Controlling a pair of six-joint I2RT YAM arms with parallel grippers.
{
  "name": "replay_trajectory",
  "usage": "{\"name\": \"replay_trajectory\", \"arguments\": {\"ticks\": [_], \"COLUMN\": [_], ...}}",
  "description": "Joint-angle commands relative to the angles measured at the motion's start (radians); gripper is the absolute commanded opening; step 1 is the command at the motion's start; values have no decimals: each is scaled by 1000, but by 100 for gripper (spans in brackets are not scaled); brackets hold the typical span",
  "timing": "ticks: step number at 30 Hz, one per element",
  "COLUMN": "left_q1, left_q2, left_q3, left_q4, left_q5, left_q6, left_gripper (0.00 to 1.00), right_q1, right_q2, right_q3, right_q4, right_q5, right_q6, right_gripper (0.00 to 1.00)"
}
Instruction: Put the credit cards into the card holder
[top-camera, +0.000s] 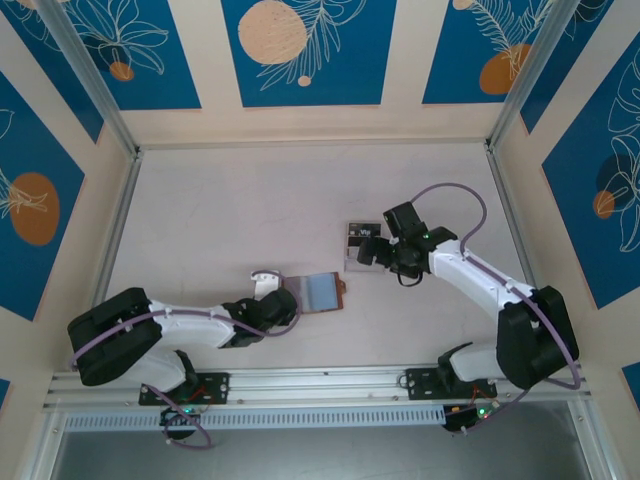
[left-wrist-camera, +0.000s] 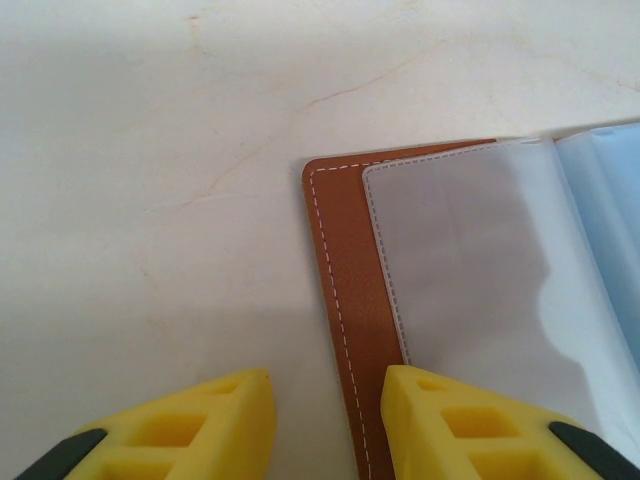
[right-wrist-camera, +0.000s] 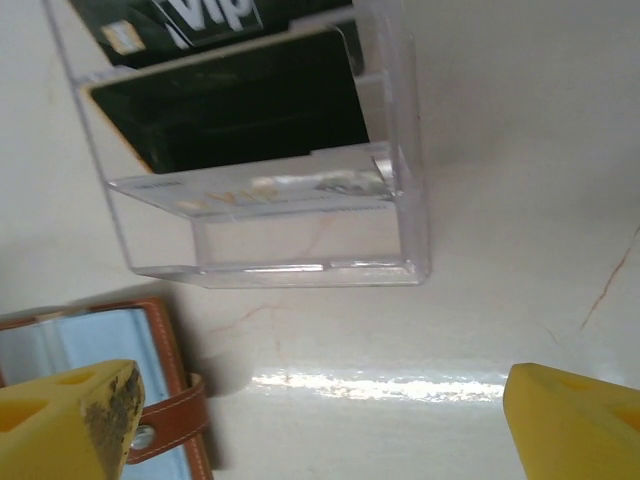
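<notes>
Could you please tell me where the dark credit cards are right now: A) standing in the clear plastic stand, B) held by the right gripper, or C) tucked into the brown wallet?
A: the dark credit cards sit in slots of the clear plastic stand, apart from the open wallet.

The brown card holder (top-camera: 322, 292) lies open and flat on the worktop (top-camera: 220, 220), pale blue pockets up. Dark cards (right-wrist-camera: 235, 115) stand nearby in a clear stand (right-wrist-camera: 300, 240).

In my right wrist view, one marking is legible: "VIP" in large pale letters on the dark credit card (right-wrist-camera: 215, 15) standing in the clear plastic stand (right-wrist-camera: 412, 150). Print on the pale card (right-wrist-camera: 270, 190) is blurred.
</notes>
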Motion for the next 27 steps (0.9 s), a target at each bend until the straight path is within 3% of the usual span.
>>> {"name": "replay_trajectory", "arguments": {"ticks": [1, 17, 27], "left_q1": [-1, -1, -1], "left_q2": [43, 41, 41], "left_q3": [-14, -3, -3], "left_q4": [-54, -65, -60], "left_q5": [151, 151, 155], "left_q6": [7, 11, 8], "left_gripper": [36, 35, 35], "right_q1": [-15, 60, 104], "right_q2": [33, 169, 292], "right_q3": [-14, 12, 132], "right_q4": [75, 218, 293], "right_q5": [-20, -143, -185], "right_q6": [21, 73, 99], "right_gripper": [94, 97, 98]}}
